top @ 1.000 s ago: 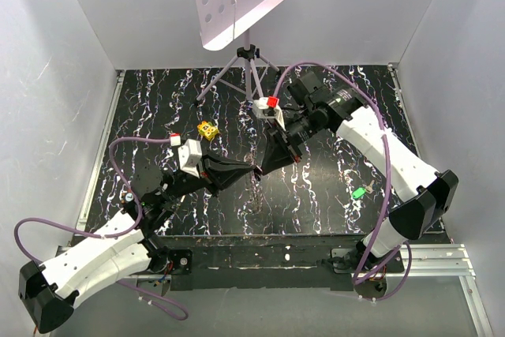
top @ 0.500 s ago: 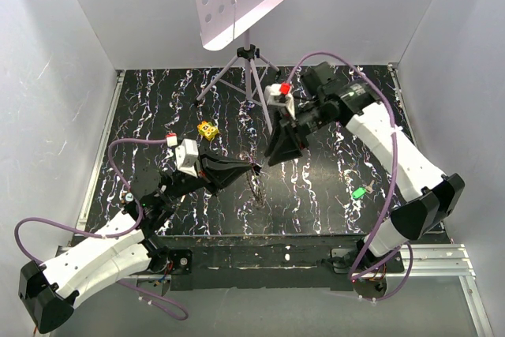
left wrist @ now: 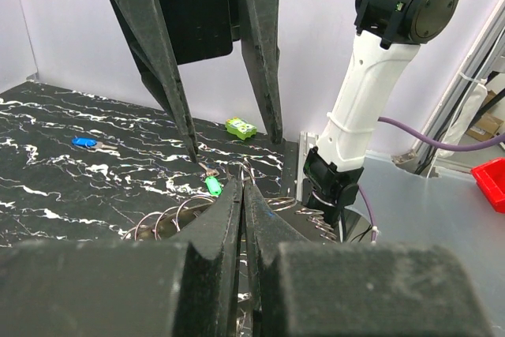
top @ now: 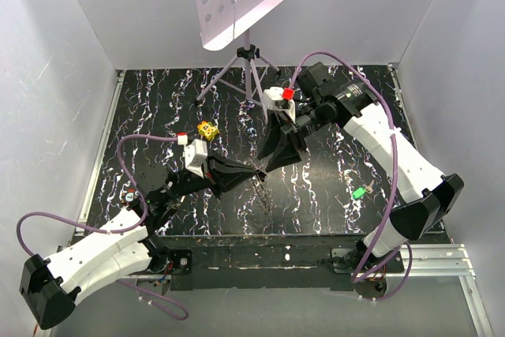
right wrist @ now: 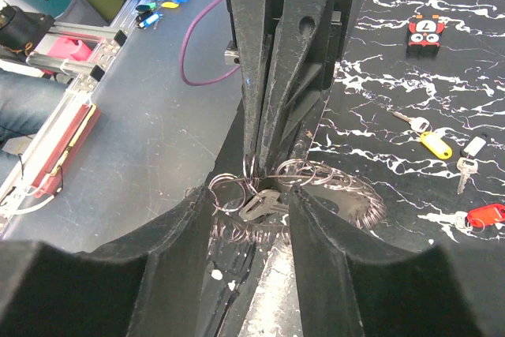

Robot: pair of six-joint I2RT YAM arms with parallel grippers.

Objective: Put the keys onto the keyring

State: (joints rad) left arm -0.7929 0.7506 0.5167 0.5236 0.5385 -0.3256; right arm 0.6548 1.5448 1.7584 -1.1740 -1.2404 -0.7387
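My left gripper is shut, its tips pinching a small wire loop of the keyring, a grey ring hung with several small split rings that hangs above the black marbled table. A plain silver key hangs at the pinched loop. My right gripper is open, its jaws standing either side of that key and the left fingers. In the left wrist view the shut left gripper has the keyring's loops just beyond and the right fingers above. A green key lies to the right.
A yellow-headed key, a red-headed key and a pale key lie apart on the table. A blue key lies further off. A yellow block and a tripod stand are at the back.
My right gripper drew back and up from the left fingertips, then came down near them again. The left wrist shifted slightly right and stayed shut.
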